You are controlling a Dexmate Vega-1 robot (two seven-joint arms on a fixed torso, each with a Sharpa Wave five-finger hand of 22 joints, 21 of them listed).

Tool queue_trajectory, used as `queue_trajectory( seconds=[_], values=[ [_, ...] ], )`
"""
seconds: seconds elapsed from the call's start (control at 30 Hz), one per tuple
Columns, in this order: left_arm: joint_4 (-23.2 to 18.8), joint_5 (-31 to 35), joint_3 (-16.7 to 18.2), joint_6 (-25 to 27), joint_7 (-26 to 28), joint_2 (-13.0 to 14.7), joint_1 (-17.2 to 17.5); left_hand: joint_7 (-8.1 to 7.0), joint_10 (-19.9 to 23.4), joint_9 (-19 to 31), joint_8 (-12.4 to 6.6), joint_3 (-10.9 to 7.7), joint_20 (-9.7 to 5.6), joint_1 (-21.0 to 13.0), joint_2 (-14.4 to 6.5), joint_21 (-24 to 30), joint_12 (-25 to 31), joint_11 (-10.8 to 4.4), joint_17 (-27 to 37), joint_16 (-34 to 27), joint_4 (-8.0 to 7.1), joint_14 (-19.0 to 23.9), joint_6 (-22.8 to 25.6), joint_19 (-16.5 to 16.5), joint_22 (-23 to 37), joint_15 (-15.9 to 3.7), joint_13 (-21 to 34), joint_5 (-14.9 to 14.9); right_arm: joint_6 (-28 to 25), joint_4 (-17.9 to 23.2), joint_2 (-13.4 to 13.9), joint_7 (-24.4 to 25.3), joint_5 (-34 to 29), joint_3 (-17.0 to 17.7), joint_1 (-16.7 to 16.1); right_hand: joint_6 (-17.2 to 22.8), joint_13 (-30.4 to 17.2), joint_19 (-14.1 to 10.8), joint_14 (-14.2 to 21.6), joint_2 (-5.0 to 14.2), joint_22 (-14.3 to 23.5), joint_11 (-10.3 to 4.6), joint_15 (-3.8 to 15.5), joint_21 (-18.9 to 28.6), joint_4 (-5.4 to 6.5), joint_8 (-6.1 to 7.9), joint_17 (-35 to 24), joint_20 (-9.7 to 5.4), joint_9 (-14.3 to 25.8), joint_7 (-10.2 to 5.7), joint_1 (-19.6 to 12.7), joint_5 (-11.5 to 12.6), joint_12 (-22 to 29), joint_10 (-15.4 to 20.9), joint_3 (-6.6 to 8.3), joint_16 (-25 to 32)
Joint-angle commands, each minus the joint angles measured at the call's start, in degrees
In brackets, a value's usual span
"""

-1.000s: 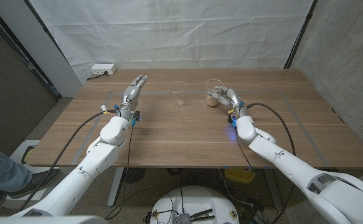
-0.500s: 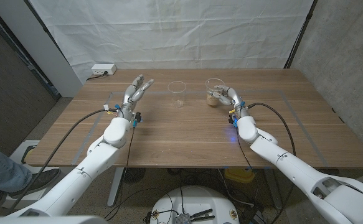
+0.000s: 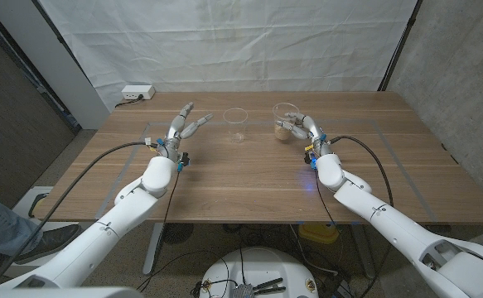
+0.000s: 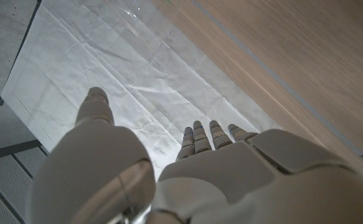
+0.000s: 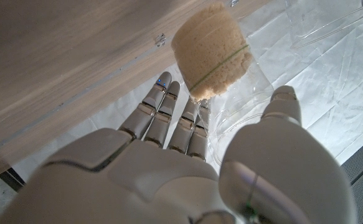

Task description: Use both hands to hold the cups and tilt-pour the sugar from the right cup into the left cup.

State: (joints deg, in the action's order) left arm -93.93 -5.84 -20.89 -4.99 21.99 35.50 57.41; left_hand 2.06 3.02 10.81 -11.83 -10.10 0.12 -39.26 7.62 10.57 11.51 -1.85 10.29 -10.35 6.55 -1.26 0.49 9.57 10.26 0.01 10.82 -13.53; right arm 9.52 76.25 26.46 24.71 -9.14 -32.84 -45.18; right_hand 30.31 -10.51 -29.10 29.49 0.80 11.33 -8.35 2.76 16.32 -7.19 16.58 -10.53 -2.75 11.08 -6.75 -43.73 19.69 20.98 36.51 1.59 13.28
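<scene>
Where the head view looks down on the wooden table (image 3: pixel 249 178), the left hand (image 3: pixel 185 126) is released, fingers spread and holding nothing, reaching toward the empty left cup (image 3: pixel 236 125), which stands upright a little apart from its fingertips. The right cup (image 3: pixel 285 122), with brown sugar (image 3: pixel 282 130) in its bottom, stands upright just right of the empty one, and the right hand (image 3: pixel 305 129) is wrapped around its side, grasping it.

In the left wrist view, the left hand (image 4: pixel 187 168) shows its palm with fingers extended and parted, nothing between them.

In the right wrist view, the right hand (image 5: pixel 187 155) has fingers and thumb on either side of the clear right cup (image 5: pixel 243 93), the sugar (image 5: pixel 211 50) packed at its base.
</scene>
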Motion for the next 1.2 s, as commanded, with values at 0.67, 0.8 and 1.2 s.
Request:
queue_trajectory(
  seconds=[0.67, 0.8, 1.2],
  values=[
    [2.4, 11.8, -8.0, 8.4, -1.6, 0.5, -6.3, -0.22, -2.9, 0.2, 1.09, 1.43, 0.6, -0.4, 0.6, 0.0, -0.6, 0.24, 0.1, 0.3, 0.07, -3.8, -3.1, 5.6, 0.4, -0.05, 0.3, -1.0, 0.0, 3.1, 0.8, 1.5, 0.0, 0.9, -2.4, 0.9, -0.3, 0.1, 0.0, 0.53, 0.3, 0.03, 4.89, -0.2, 0.04, -0.34, -0.3, -3.86, 0.1, 0.01, -0.6, -0.5, -0.2, 0.7, 0.27, -0.6],
    [3.2, 13.0, -8.7, 8.5, -1.2, -0.1, -6.9, -0.21, -3.3, 0.2, 1.19, 1.58, 0.75, -0.5, 0.7, 0.0, -0.6, 0.26, 0.1, 0.3, 0.06, -4.1, -3.6, 5.8, 0.4, 0.08, 0.3, -1.0, -0.1, 3.3, 0.9, 1.6, -0.1, 1.0, -2.4, 1.2, -0.3, 0.1, -0.1, 0.56, 0.3, 0.07, 5.0, -0.3, 0.06, -0.29, -0.3, -3.9, 0.1, -0.14, -0.6, -0.6, -0.2, 0.8, 0.25, -0.7],
    [8.1, 13.8, -10.9, 6.7, -3.0, -2.7, -10.1, -0.26, -3.3, 0.2, 1.02, 1.89, 0.8, -0.5, 0.6, 0.2, -0.4, 0.27, 0.1, 0.1, 0.01, -4.2, -3.6, 5.9, 0.4, 0.05, 0.3, -1.2, 0.7, 2.7, 0.8, 1.6, -0.2, 0.9, -2.2, 1.2, -0.3, 0.1, 0.0, 0.71, 0.3, 0.11, 5.05, -0.3, 0.17, -0.51, -0.4, -3.95, 0.1, -0.06, -0.5, -0.9, -0.5, 0.6, 0.22, -0.8]
  ],
)
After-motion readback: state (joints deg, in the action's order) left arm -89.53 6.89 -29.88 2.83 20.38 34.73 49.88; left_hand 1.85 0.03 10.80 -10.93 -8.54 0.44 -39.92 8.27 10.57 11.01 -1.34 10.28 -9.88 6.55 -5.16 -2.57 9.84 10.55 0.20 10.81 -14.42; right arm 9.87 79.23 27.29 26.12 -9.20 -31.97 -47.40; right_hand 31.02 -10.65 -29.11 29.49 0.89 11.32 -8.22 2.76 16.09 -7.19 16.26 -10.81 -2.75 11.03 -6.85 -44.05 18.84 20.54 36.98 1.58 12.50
